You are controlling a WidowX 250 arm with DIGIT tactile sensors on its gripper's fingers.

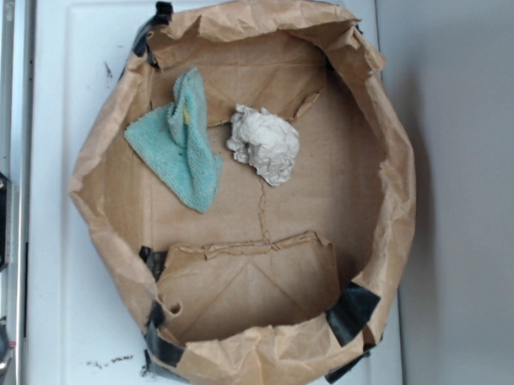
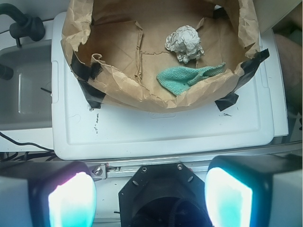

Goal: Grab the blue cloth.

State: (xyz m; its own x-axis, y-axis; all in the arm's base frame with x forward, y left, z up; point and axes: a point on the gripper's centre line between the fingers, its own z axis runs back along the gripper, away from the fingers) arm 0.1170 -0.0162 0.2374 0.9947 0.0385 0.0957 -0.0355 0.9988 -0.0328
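The blue cloth is a small rumpled teal washcloth lying on the floor of a brown paper bag basin, towards its left wall. In the wrist view the blue cloth shows far ahead, just inside the bag's near wall. My gripper hangs well short of the bag, over the robot's black base. Its two glowing fingers stand wide apart with nothing between them. The gripper does not show in the exterior view.
A crumpled off-white paper ball lies just right of the cloth. The bag's rolled-down walls, held with black tape, ring both items. The bag stands on a white tray. A metal rail runs along the left.
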